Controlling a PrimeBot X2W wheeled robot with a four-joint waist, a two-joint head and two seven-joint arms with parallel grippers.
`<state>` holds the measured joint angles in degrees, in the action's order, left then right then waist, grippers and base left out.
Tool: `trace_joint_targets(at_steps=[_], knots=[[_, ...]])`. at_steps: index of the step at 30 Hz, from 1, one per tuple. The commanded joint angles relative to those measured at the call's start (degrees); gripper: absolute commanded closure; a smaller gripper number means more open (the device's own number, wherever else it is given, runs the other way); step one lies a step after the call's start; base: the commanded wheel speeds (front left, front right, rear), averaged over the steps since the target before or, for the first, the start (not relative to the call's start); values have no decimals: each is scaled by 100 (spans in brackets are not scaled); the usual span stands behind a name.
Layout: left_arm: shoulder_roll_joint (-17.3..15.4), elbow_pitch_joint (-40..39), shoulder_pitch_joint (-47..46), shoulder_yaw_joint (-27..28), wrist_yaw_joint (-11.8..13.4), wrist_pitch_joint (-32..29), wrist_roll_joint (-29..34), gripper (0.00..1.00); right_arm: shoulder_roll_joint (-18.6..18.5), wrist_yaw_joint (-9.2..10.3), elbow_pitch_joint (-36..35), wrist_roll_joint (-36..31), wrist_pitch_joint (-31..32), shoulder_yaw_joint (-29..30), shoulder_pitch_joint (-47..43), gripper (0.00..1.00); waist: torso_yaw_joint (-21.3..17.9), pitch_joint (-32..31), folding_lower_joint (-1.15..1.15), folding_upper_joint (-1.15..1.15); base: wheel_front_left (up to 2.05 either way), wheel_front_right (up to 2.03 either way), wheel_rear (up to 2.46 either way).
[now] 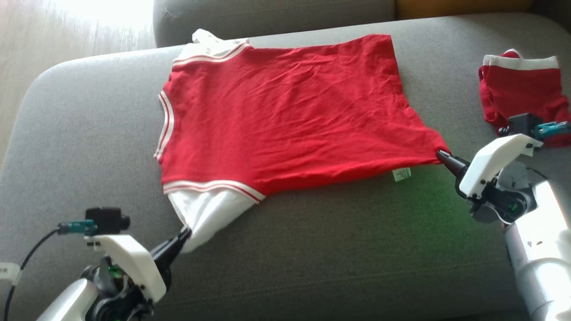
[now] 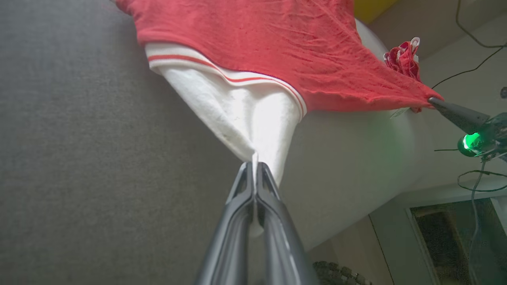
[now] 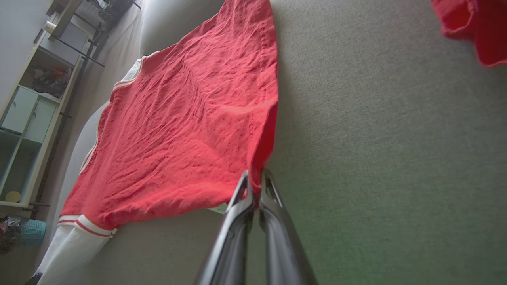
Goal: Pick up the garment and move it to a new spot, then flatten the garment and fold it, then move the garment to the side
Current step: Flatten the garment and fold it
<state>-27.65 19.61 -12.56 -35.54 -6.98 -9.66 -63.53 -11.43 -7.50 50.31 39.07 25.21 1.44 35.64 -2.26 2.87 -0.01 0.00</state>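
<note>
Subject: a red knit shirt (image 1: pixel 285 111) with white sleeves and red-and-white striped trim. I judge it light, soft and limp, so best taken at two corners or hems at once to keep it from sagging. It lies spread nearly flat, finely wrinkled, on the grey fabric sofa seat (image 1: pixel 334 258). My left gripper (image 1: pixel 184 235) is clenched on the white sleeve's tip and my right gripper (image 1: pixel 442 156) on a red hem corner, the cloth taut between them; crumpled red shorts (image 1: pixel 522 89) with a white waistband lie well apart on my right.
</note>
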Motion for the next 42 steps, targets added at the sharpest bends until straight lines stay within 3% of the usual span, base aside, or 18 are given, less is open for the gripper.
trace_joint_targets(at_steps=[1, 17, 27, 34, 42], knots=[[-340, -314, -111, 159, -36, -99, -106, 100, -120, 1, -312, -109, 87, -134, 0, 100, 2, -32, 1, 0, 0, 0, 0], [-880, -963, 383, -121, -49, -661, -665, 100, -355, 1, -1118, -471, 884, -415, -700, 100, -15, -276, 1, 0, 0, 0, 0], [-1240, -1441, 727, -391, -50, -1071, -1116, 100, -604, 1, -1754, -403, 2046, -543, -1195, 100, -58, -343, 1, 0, 0, 0, 0], [-1381, -1601, 836, -480, -50, -1233, -1317, 100, -680, 1, -2136, -491, 2576, -333, -1486, 100, -64, -356, 1, 0, 0, 0, 0], [-1497, -1874, 674, -262, -50, -1181, -1637, 100, -517, 1, -2575, -682, 2594, -53, -1438, 100, -57, -250, 1, 0, 0, 0, 0]])
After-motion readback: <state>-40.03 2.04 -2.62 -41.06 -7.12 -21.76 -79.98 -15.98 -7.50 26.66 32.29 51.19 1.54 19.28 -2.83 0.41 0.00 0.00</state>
